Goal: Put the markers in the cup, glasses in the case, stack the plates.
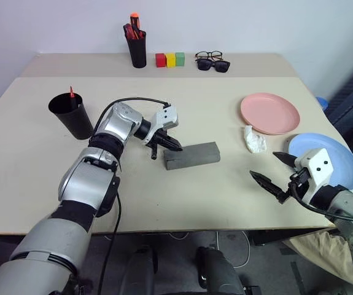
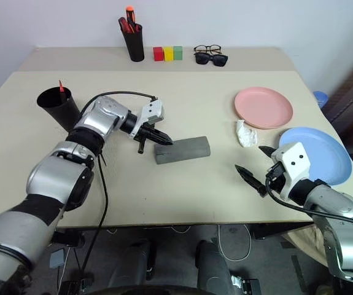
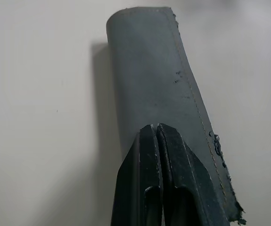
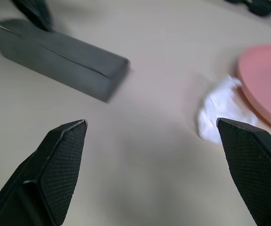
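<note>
Left eye view: the left gripper (image 1: 175, 146) is reaching across the beige table (image 1: 35, 160), its black fingers pressed together with nothing between them, tips sitting at the near-left end of the closed grey case (image 1: 192, 155). A black cup (image 1: 71, 115) is standing near the table's left edge with a red marker (image 1: 72, 93) poking from it. A pink plate (image 1: 269, 112) is lying on the right side, a blue plate (image 1: 339, 153) just nearer and farther right, the two apart and not stacked. A crumpled white tissue (image 1: 253, 139) is resting between them, close to the pink rim. The right gripper (image 1: 277, 173) is hovering beside the blue plate, jaws spread wide and empty. Along the far edge, a tall black pen holder (image 1: 137, 49) is bristling with red and orange markers, next to red, yellow and green blocks (image 1: 170, 59) and two pairs of glasses (image 1: 212, 61), one of them dark-lensed.

Right eye view: the same layout is showing.

Left wrist view: the closed fingers (image 3: 173, 188) are lying over the end of the grey case, whose stitched seam is running down one side.

Right wrist view: the two spread fingertips (image 4: 62, 155) are framing bare table, with the case, tissue and pink plate lying beyond.
</note>
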Controlling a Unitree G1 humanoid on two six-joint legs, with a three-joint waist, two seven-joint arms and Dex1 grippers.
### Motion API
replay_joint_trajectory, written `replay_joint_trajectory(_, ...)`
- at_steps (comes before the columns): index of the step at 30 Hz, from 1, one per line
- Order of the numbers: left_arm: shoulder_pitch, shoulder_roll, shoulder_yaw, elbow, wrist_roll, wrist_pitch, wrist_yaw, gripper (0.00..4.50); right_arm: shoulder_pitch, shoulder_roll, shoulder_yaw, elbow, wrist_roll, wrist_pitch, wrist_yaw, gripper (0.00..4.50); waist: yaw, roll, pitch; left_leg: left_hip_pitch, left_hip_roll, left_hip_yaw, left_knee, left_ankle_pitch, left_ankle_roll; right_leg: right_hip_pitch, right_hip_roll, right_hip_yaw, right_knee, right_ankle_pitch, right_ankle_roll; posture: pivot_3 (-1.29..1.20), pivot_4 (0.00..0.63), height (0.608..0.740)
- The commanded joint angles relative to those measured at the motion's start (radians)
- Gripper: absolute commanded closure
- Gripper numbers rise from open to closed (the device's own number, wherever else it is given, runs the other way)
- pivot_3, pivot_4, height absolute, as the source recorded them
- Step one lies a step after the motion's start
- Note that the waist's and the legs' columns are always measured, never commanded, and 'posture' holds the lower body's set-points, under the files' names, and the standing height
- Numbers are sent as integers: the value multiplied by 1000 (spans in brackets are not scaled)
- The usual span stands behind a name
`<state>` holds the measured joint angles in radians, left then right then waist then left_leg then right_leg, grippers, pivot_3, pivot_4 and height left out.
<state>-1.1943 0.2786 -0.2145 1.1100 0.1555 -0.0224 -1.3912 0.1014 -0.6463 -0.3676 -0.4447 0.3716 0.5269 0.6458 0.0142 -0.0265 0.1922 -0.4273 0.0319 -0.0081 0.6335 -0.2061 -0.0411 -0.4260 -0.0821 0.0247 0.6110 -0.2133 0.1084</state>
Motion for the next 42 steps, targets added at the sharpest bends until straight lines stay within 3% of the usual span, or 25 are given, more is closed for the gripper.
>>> replay_joint_trajectory(1,58,-33,100,-181,-146,-18,20,4444,-7,-1,-53,41,-21,4,-60,0,-1,0,0,0,0,0,0,0,0,0,0,0,0,0,0,0,150,740)
replay_joint_trajectory(4,200,-39,68,-597,-244,129,-37,4444,-27,-4,-68,135,-46,-12,-103,0,-3,0,0,-1,0,0,0,0,0,0,0,0,0,0,0,0,150,740)
replay_joint_trajectory(7,234,-82,25,-769,-265,319,32,3658,-63,-13,-42,246,-93,-63,-124,0,-2,1,0,0,0,0,0,0,0,0,0,0,1,0,0,0,150,740)
replay_joint_trajectory(14,247,-130,-24,-847,-242,463,220,159,-153,-15,17,449,-145,-155,-115,0,-22,3,-1,2,0,-1,3,0,1,1,1,1,2,-1,1,0,150,740)
replay_joint_trajectory(15,250,-128,-33,-858,-245,476,227,43,-165,-15,25,474,-154,-169,-117,0,-27,3,-1,2,0,-1,2,0,1,1,1,0,2,0,1,0,150,740)
replay_joint_trajectory(19,267,-113,-72,-922,-266,544,223,43,-204,-10,53,552,-174,-199,-118,0,-32,4,-1,2,0,-1,1,0,1,1,1,1,2,0,1,0,150,740)
replay_joint_trajectory(22,274,-99,-84,-966,-286,580,224,0,-231,-3,58,591,-167,-198,-112,864,-31,4,-1,2,0,-1,1,0,1,1,1,1,2,0,0,0,150,740)
replay_joint_trajectory(29,279,-83,-97,-979,-299,586,248,0,-251,-3,65,606,-169,-193,-117,4307,-27,4,-1,2,0,-1,2,0,1,2,1,1,2,0,0,0,150,740)
replay_joint_trajectory(30,282,-82,-99,-981,-300,586,250,0,-250,-3,65,604,-169,-192,-118,4469,-28,3,-1,2,0,-1,2,0,1,2,1,1,2,0,0,0,150,740)
replay_joint_trajectory(38,292,-75,-103,-1004,-328,603,258,0,-230,-7,65,533,-201,-185,-164,4469,-27,4,-1,2,0,-1,2,0,1,2,1,1,2,0,0,0,150,740)
replay_joint_trajectory(42,302,-61,-98,-1025,-349,622,272,0,-296,-39,76,461,-235,-197,-189,4469,-31,4,-1,2,0,-1,2,0,1,2,1,1,2,0,0,0,150,740)
